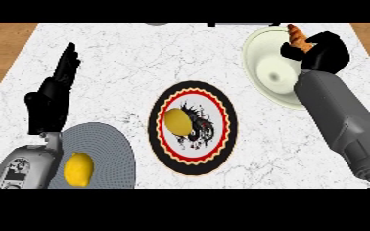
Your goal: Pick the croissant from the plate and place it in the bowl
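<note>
Counter [130, 68], one. Plates, two: patterned plate [217, 149], left of right hand [325, 54]; grey plate [112, 147], beside left hand [47, 103], which stands open, fingers up. Bowl [264, 54], one, beneath right hand. Yellow fruits [177, 121] [79, 169], two, one per plate. Croissant [296, 36], one, pinched in right hand's curled fingers, over bowl.

Right hand [324, 49] far right, curled round brown crescent croissant [296, 36], over far rim of cream round bowl [254, 46]. Black-and-red patterned round plate [213, 144] left of it, nearer robot, yellow round fruit [177, 121] on top. Left hand [47, 103] at left, fingers up. Grey round plate [115, 149] just right of its forearm, yellow lemon [79, 169] on it.
</note>
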